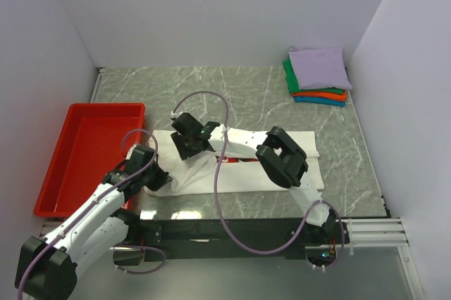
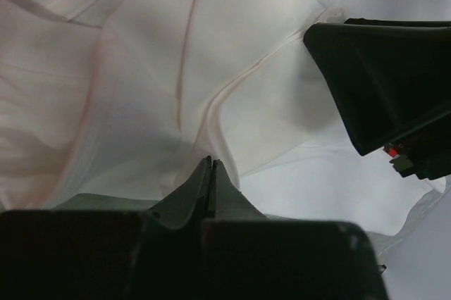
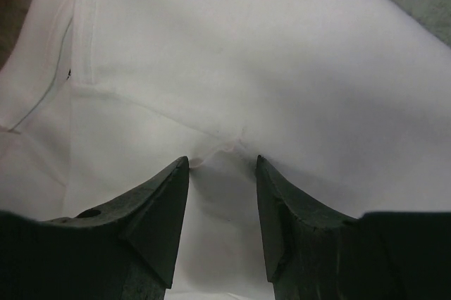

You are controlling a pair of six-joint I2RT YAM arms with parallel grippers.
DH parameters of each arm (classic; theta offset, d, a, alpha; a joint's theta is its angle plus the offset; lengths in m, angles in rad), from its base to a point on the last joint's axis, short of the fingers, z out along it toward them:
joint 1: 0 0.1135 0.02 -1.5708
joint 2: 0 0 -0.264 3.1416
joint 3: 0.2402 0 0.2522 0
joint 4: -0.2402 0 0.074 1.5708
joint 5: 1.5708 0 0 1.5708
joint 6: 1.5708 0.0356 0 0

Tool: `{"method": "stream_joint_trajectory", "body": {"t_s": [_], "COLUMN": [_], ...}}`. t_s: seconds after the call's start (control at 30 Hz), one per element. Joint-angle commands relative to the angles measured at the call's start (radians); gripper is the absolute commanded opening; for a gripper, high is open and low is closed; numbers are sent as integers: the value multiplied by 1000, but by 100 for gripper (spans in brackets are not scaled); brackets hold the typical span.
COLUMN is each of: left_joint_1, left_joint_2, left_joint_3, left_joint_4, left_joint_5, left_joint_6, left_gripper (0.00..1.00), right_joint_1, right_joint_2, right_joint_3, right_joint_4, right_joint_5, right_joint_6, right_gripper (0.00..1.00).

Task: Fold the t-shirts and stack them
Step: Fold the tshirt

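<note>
The white t-shirt (image 1: 282, 173) lies spread across the front middle of the table, with a bit of its red print (image 1: 236, 160) showing. My left gripper (image 1: 159, 177) is at the shirt's left edge. In the left wrist view its jaws (image 2: 210, 162) are shut, and the creases of the white cloth (image 2: 141, 67) run together at the tips. My right gripper (image 1: 187, 142) is over the shirt's upper left part. In the right wrist view it (image 3: 222, 163) is open, its tips down on the white cloth (image 3: 246, 53) with a small pucker between them. Folded lavender (image 1: 318, 66), green (image 1: 288, 75), orange (image 1: 320, 93) and teal (image 1: 320, 100) shirts are stacked at the back right.
A red plastic tray (image 1: 53, 173) stands at the left edge of the table beside my left arm. White walls close in the back and both sides. My right gripper's black body shows at the right of the left wrist view (image 2: 380, 82).
</note>
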Motion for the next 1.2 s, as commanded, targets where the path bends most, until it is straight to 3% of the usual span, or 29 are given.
{"method": "stream_joint_trajectory", "body": {"t_s": [0.0, 0.57, 0.87, 1.17], "left_joint_1": [-6, -6, -6, -6], "left_joint_2": [-13, -32, -38, -48], "left_joint_3": [-4, -7, -4, 4], "left_joint_4": [-7, -9, -14, -24], "left_joint_5": [-18, -12, -14, -17], "left_joint_6": [-14, -5, 1, 1], "left_gripper": [0, 0, 0, 0], "right_joint_1": [3, 23, 26, 25], "right_joint_2": [-5, 46, 38, -13], "right_joint_3": [54, 104, 81, 40], "right_joint_4": [-12, -47, -33, -12], "right_joint_5": [44, 110, 103, 90], "right_joint_6": [-32, -22, -7, 10], "right_gripper": [50, 43, 29, 6]}}
